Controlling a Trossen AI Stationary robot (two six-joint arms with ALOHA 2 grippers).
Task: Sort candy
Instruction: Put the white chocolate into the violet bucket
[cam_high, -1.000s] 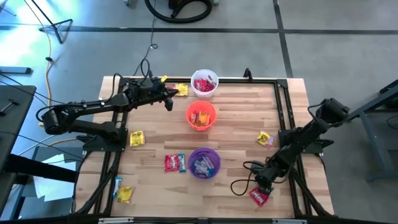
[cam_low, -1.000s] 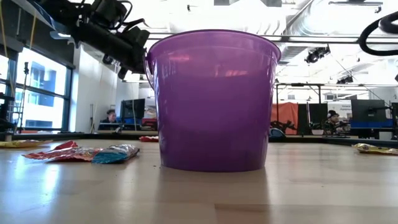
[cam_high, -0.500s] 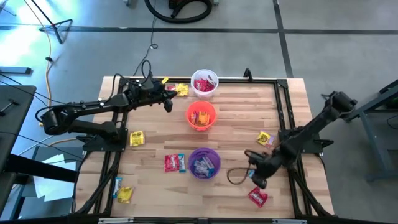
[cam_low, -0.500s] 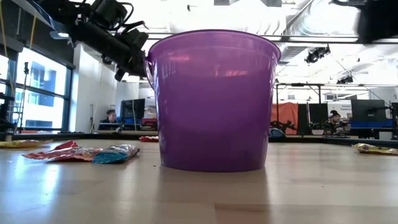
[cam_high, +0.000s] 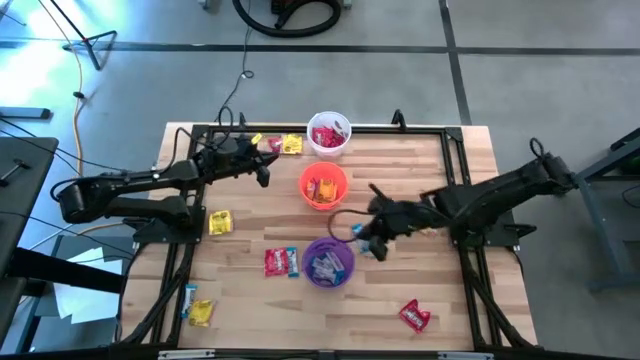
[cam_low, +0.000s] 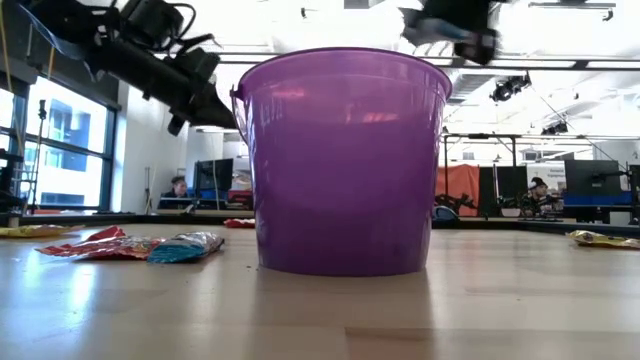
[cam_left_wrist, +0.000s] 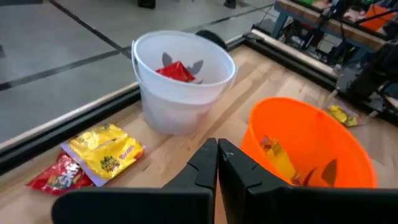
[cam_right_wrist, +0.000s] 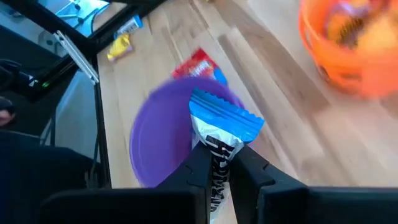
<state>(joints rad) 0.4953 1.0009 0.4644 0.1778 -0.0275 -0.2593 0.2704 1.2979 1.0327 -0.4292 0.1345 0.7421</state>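
— Candy, where does it lie? Start with the piece in the air.

— A blue-white wrapped sweet (cam_right_wrist: 219, 134) is clamped between the fingers of the right gripper (cam_right_wrist: 219, 163). In the high view that gripper (cam_high: 368, 238) sits right of centre, just beside the upper-right rim of the purple cup (cam_high: 343, 248). The right wrist view shows the sweet over the purple cup's (cam_right_wrist: 146, 143) edge, with the orange cup (cam_right_wrist: 348, 56) in the upper right corner.

— And the loose pieces?

— On the wooden table (cam_high: 400, 170): a red sweet (cam_high: 415, 316) at lower right, a red and blue pair (cam_high: 281, 262) just left of the purple cup, a yellow one (cam_high: 219, 222) at middle left, a yellow one with a blue one beside it (cam_high: 198, 310) at lower left, and a yellow-and-red pair (cam_high: 282, 145) near the top, left of the white cup (cam_high: 329, 135). Sweets also lie inside all three cups.

— The left gripper?

— Its fingers are pressed together with nothing between them. In the high view the left gripper (cam_high: 262, 172) is at upper left of the table, left of the orange cup (cam_high: 323, 186). Its wrist view has the closed fingers (cam_left_wrist: 216, 163) at bottom centre, the white cup (cam_left_wrist: 180, 81) above, the orange cup (cam_left_wrist: 298, 143) at right, and the yellow sweet over a red one (cam_left_wrist: 93, 162) at lower left.

— The low view?

— The purple cup (cam_low: 345, 160) fills the middle; the red and blue sweets (cam_low: 140, 246) lie at its left.
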